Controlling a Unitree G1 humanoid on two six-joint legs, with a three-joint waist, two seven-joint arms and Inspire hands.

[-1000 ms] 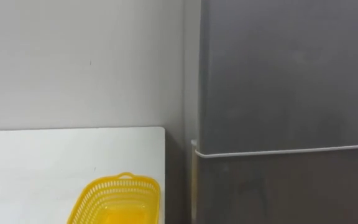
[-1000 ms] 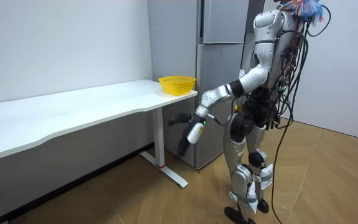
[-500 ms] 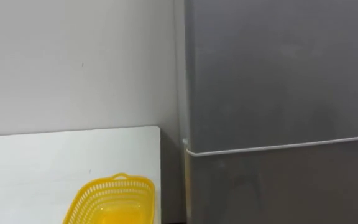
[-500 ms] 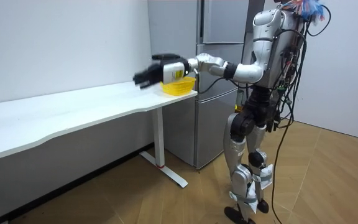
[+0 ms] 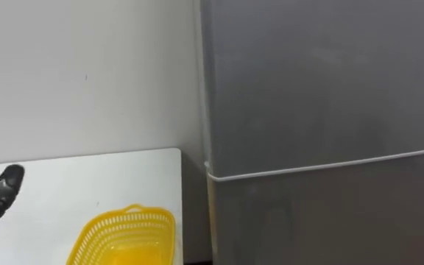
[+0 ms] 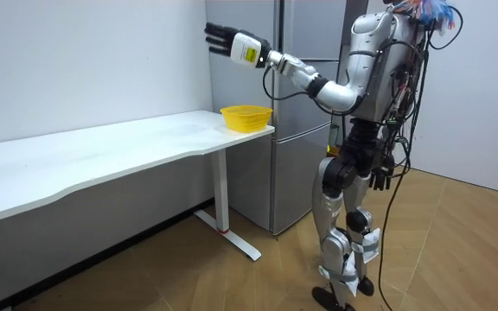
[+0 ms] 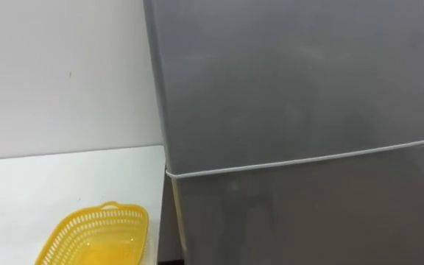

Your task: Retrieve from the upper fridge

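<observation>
while the robot stands facing the tall grey three-door fridge (image 5: pixel 322 88), all fridge doors are shut. left hand (image 6: pixel 234 43) is raised beside the fridge's upper door (image 7: pixel 293 73), fingers straight, holding nothing. right hand (image 6: pixel 379 177) hangs low near the fridge; its state cannot be determined. yellow mesh plastic basket (image 5: pixel 122 237) sits on the white table (image 5: pixel 57 184) left of the fridge.
</observation>
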